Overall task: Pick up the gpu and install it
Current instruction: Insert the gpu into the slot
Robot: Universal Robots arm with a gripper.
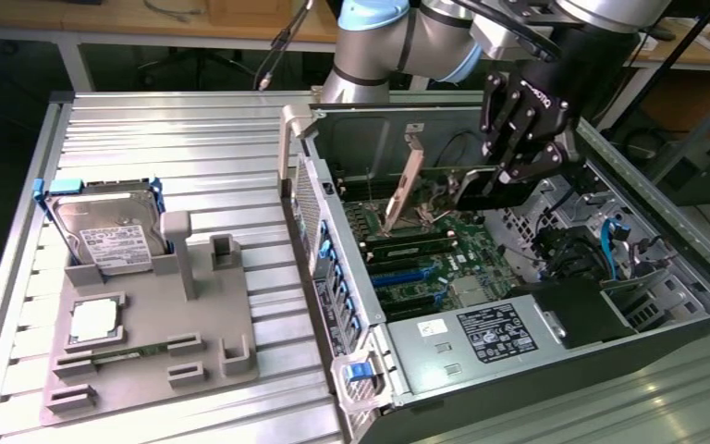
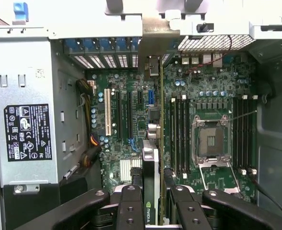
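We held the graphics card (image 2: 150, 165) on edge, the jaws pinched narrow on it, inside the computer case (image 1: 318, 231) over the motherboard (image 2: 126, 110), its silver bracket (image 2: 158, 36) toward the rear wall, likely so its edge could line up with a slot.

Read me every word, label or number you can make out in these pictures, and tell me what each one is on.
"NVIDIA": green mark on the edge of the gpu, between the fingers of the gripper.
White lettering on the gripper body, exterior view: too slanted to read.
Print on the power supply label: too small to read.
Print on the hard drive label: too small to read.
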